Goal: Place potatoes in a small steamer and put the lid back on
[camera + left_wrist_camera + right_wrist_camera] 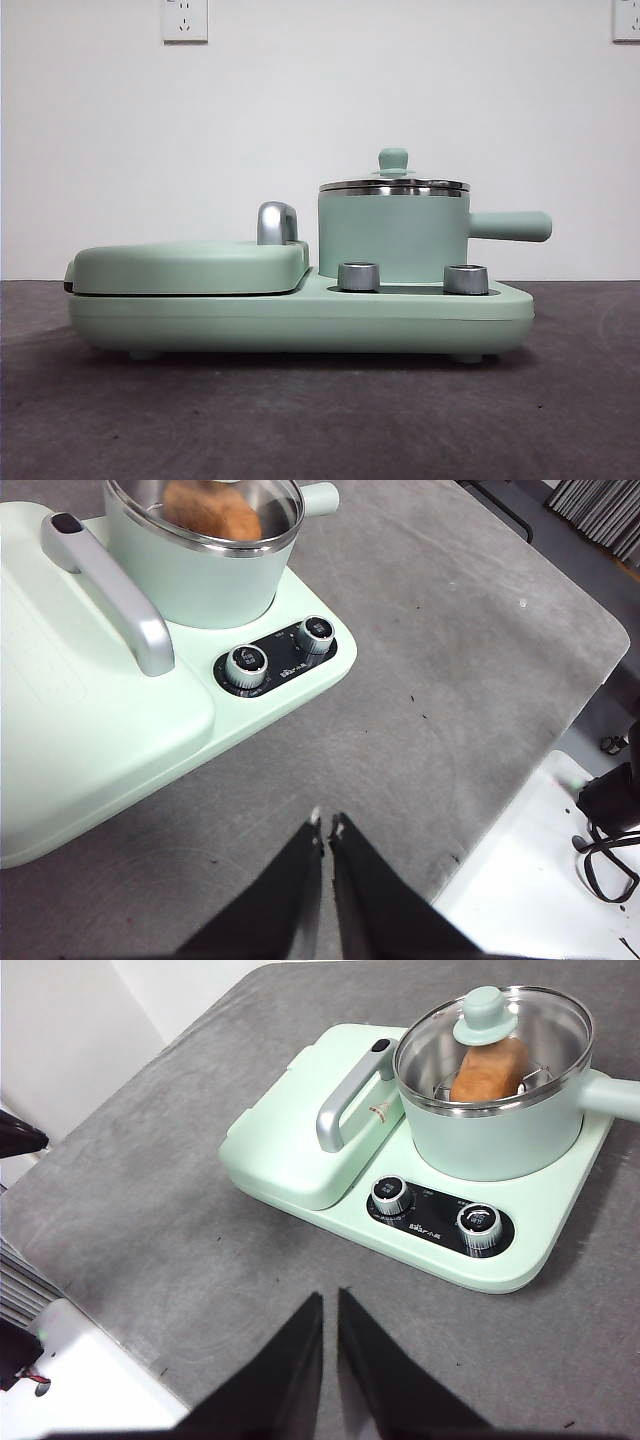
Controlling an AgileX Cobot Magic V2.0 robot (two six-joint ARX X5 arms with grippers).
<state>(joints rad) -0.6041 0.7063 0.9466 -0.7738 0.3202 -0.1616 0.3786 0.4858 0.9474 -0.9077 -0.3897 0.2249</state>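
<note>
The small mint-green steamer [392, 238] stands on the right half of the mint-green cooker base [300, 315], its side handle pointing right. The clear lid [394, 184] with a mint-green knob sits closed on its steel rim. The orange-brown bread [488, 1068] lies inside on a wire rack, seen through the lid; it also shows in the left wrist view [212, 510]. My left gripper [326, 825] is shut and empty over the grey table, apart from the cooker. My right gripper [330, 1298] is shut and empty, also back from the cooker. Neither arm shows in the front view.
The flat griddle cover [190, 265] with a chrome handle [276, 222] takes up the cooker's left half. Two chrome knobs [359, 276] sit on the base's front. The table edge and a white surface with cables [600, 830] lie beyond the left gripper.
</note>
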